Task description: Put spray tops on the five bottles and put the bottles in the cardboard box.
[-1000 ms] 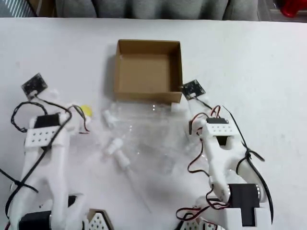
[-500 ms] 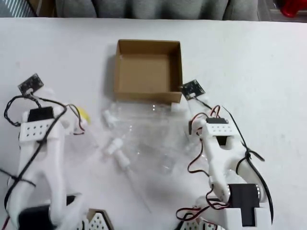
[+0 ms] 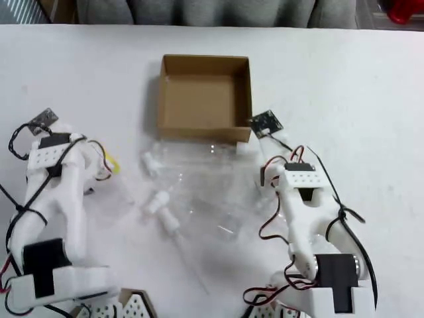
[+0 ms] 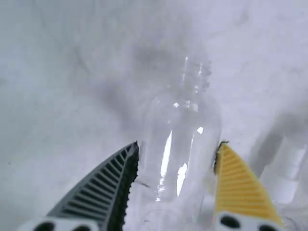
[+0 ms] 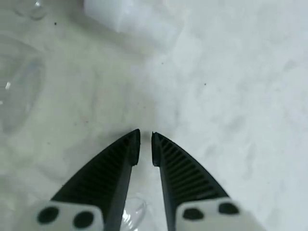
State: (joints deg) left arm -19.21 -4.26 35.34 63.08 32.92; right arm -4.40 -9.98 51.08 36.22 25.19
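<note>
Far left of the table (image 3: 371, 79): left gripper (image 4: 175, 147), clamped on a clear bottle (image 4: 183, 115). Grips it across the body, grey finger (image 4: 113, 185) against one wall and yellow finger (image 4: 238, 185) against the other, with the threaded neck bare and pointing away from the wrist.

Next, toward the middle: two loose spray tops (image 3: 159, 202), lying on the table apart from either gripper, the nearer one trailing a thin tube. Just beside them, a heap of clear bottles (image 3: 199, 175), lying down and uncapped.

Behind the heap: the cardboard box (image 3: 205, 99), open upward, no bottle inside.

Right of the heap: right gripper (image 5: 145, 137), fingers drawn almost together with only a thin slit between, nothing held. Hangs over bare table, near a white piece (image 5: 130, 19).
</note>
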